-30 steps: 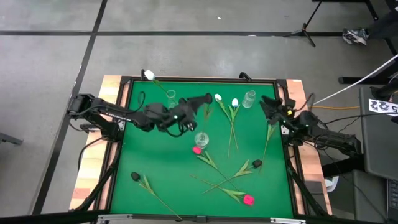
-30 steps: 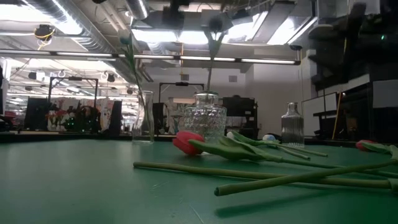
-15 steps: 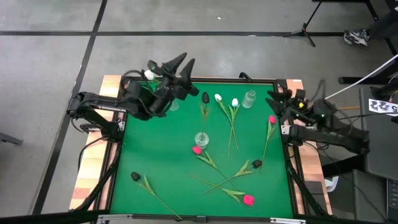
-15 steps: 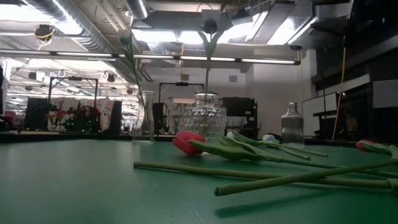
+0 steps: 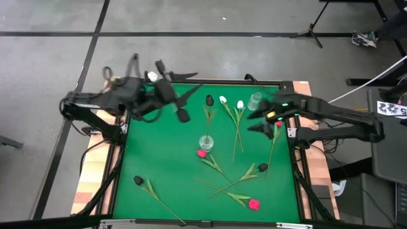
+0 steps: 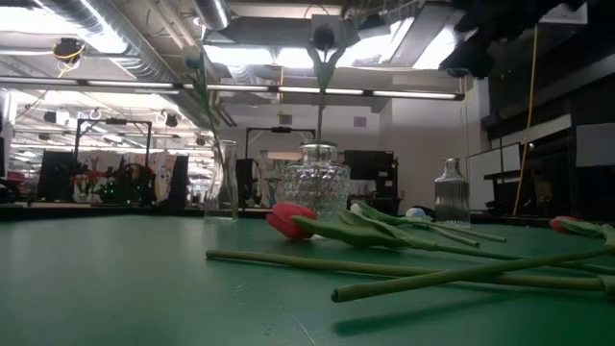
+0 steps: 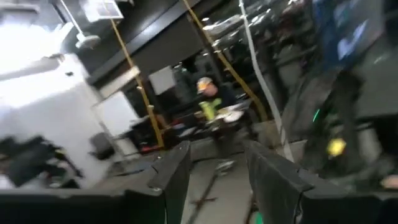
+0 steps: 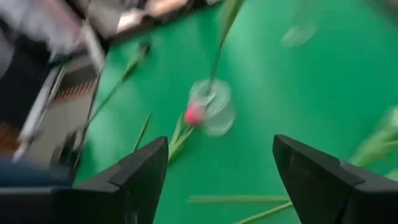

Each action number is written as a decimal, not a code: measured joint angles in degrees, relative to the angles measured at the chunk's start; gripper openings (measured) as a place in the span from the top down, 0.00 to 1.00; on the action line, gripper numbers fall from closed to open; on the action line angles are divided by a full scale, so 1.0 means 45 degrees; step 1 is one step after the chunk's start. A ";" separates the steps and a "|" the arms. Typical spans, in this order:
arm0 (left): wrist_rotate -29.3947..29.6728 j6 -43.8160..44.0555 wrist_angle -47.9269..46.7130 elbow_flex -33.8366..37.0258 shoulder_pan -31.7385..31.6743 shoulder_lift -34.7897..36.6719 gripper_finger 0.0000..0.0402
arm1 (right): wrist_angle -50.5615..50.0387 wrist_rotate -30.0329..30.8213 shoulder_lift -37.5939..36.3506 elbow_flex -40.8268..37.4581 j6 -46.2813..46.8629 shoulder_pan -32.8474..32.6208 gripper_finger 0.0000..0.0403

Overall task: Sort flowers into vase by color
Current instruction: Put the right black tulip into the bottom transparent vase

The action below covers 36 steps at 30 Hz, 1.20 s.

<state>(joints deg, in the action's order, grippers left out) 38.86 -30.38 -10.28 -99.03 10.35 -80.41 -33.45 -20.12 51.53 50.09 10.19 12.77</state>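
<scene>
A clear glass vase (image 5: 206,142) (image 6: 317,183) stands mid-table with one black tulip (image 5: 209,100) upright in it. A slim vase (image 6: 223,180) at the far left holds a white tulip (image 5: 152,77). A third vase (image 5: 255,100) stands far right. Two white tulips (image 5: 231,105), pink ones (image 5: 201,153) (image 5: 254,204) (image 5: 278,123) and black ones (image 5: 262,168) (image 5: 137,180) lie flat on the green mat. My left gripper (image 5: 189,104) (image 7: 216,149) hovers open, high over the far left. My right gripper (image 5: 252,119) (image 8: 221,146) hovers open right of the centre vase.
The green mat (image 5: 159,159) is framed by a dark rail with wooden strips at both sides. Crossed stems (image 6: 413,269) lie across the near right part of the mat. Bare mat lies at the near left, around one black tulip.
My left gripper has risen from beside the black tulip's stem and drawn back toward the far left corner, rolling as it went; it now points level. My right gripper has swung from the table's right edge out over the mat toward the centre vase.
</scene>
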 joint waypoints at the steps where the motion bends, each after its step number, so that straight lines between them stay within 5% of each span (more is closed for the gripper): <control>1: 0.0001 0.0405 -0.0286 -0.0187 0.0242 0.0185 0.62 | 0.0065 -0.0135 0.0477 -0.0005 -0.0131 -0.0194 0.28; 5: -0.0374 0.2552 -0.1263 -0.0362 0.1269 0.1065 0.62 | 0.0567 -0.0101 0.2118 -0.0010 -0.0377 -0.1511 0.28; 10: -0.2578 0.5969 -0.4663 -0.0366 0.2297 0.2052 0.62 | 0.0928 0.0698 0.3755 -0.0010 -0.0011 -0.3846 0.28; 17: -0.2766 0.9840 -0.7425 -0.0362 0.3742 0.1942 0.62 | 0.1639 0.2702 0.5274 -0.0010 0.1372 -0.7013 0.28; 26: -0.2703 1.0256 -0.8637 -0.0357 0.4099 0.0843 0.62 | 0.1321 0.4330 0.7152 -0.0010 0.2424 -0.9295 0.28; 36: -0.2588 0.9711 -0.8701 -0.0357 0.4084 -0.0096 0.62 | 0.0898 0.4658 0.8641 -0.0010 0.3546 -0.9867 0.28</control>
<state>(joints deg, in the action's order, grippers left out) 27.22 13.32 -49.43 -100.64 28.73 -80.84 -29.41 0.84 90.41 50.04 26.15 -31.64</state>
